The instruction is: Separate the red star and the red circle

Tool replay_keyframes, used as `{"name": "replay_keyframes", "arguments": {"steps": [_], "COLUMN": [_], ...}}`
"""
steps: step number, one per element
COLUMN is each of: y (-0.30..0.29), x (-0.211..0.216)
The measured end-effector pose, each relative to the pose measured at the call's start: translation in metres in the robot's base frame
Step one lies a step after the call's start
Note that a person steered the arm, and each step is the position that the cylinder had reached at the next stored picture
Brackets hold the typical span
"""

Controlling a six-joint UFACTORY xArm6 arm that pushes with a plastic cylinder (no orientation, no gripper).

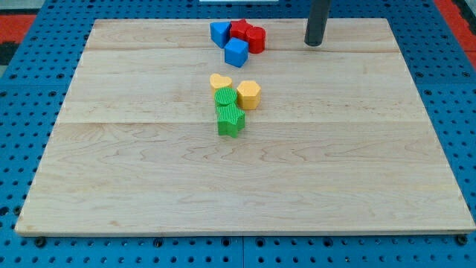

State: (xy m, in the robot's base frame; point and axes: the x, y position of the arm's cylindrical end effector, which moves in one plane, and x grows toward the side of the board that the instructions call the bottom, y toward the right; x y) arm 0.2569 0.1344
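The red star [239, 30] and the red circle [256, 39] sit touching each other near the view's top, the circle on the star's right. My tip [314, 43] rests on the board to the right of the red circle, well apart from it. A blue block [219, 33] touches the star's left side. A blue cube [236, 53] sits just below the star and circle.
A yellow heart [220, 81], a yellow hexagon-like block [248, 94] and two green blocks [224, 98] [230, 119] cluster at the board's middle. The wooden board [149, 164] lies on a blue pegboard table [22, 112].
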Motion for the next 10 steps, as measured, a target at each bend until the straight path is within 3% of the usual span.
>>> {"name": "replay_keyframes", "arguments": {"steps": [2,5,7,10], "y": [0.005,-0.075,-0.12,-0.122], "x": [0.007,-0.065,-0.064,-0.057]}}
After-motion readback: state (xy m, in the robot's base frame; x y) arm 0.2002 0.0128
